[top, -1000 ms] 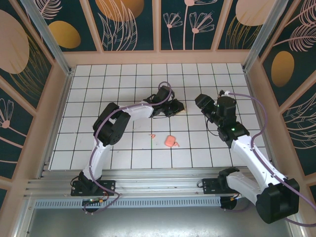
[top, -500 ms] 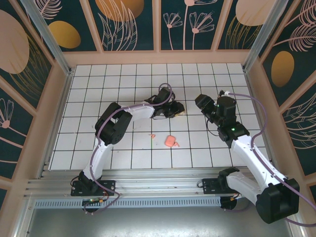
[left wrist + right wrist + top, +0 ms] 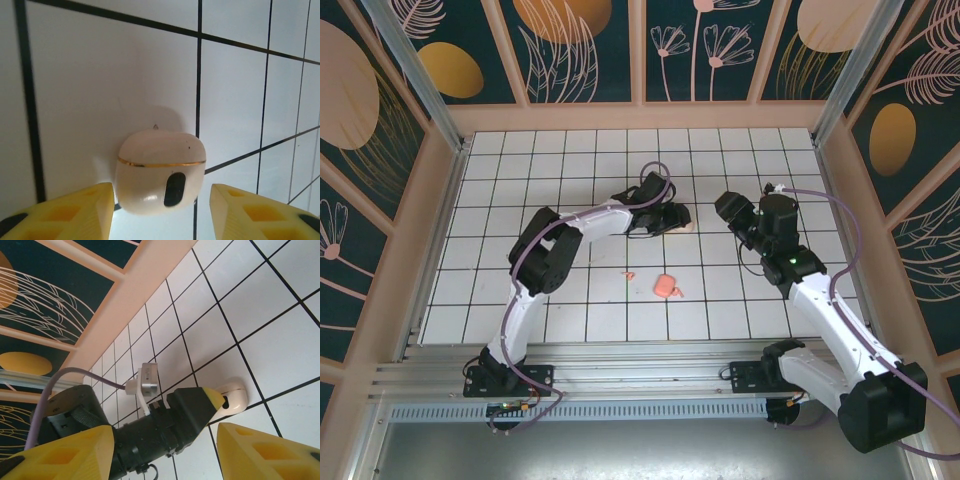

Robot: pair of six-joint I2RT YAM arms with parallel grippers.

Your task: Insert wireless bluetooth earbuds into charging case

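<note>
1. Straddling the charging case (image 3: 160, 172), the left hand (image 3: 160, 194) has its yellow fingers (image 3: 75, 210) spread, one on each side. The left pad sits just beside the case wall, the right pad stands clear, and nothing is pinched yet.
2. The case stands closed on the white tiled worktop (image 3: 100, 75). Its gold seam runs across the frame from one pad towards the other, and the dark oval on its lower half faces the wrist camera. As far as I can judge, its broad axis lies along the line on which the fingers close.
3. In the overhead view the case (image 3: 686, 223) lies at centre frame, right at the tip of the left hand (image 3: 672, 217). The right hand (image 3: 729, 208) hovers near, to its right, and is the farther of the two.
4. The right hand (image 3: 165, 432) is spread wide too and carries nothing. Its camera catches the case (image 3: 236, 399) peeping out past the left hand's tip.
5. One earbud (image 3: 667, 286) I take to be the small pink piece beside the rounded peach-pink case below centre, well apart from the charging case. The rounded pink case has that piece at its lower right. A red-orange speck (image 3: 630, 274) lies just left of it.
6. Likely step: closing the left fingers on the case, since the lid must come up before either bud goes in. The rounded shell could skid or twist if one pad meets it first.
</note>
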